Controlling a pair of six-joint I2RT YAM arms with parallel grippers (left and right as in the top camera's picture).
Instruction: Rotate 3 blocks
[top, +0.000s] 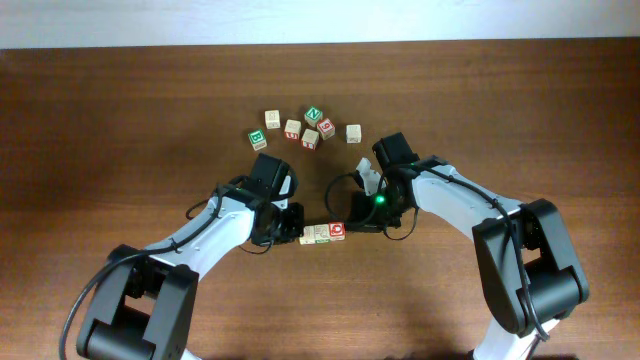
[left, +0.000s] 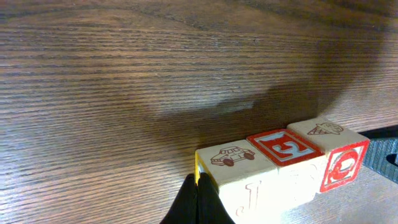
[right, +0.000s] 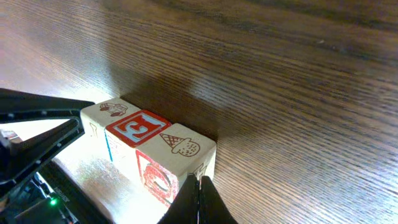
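Step in hand (judged): turning the row of three blocks (top: 323, 233) as one piece, clamped end to end. Not possible to tell how far round.

Left end effector (left: 198, 198): pressed together, nothing between the tips. Tips butted against the outer face of the car block (left: 233, 158), at the end of the row nearer the left arm.

Right end effector (right: 199, 198): likewise pressed together, pinching nothing. Tips against the ice-cream block (right: 180, 144) at the opposite end.

Red-letter block (left: 285, 144) in the middle, touching both neighbours.

Row flat on the worktop (left: 93, 93), between the two arms. Well apart from the loose cubes (top: 305, 128) clustered farther back.

Next move (judged): sweep the two tips in opposite senses about the middle block, with equal inward push kept on both ends.

Risk: buckling of the row at a joint with any off-axis push, being held by end pressure only and not gripped. Best kept low and slow.
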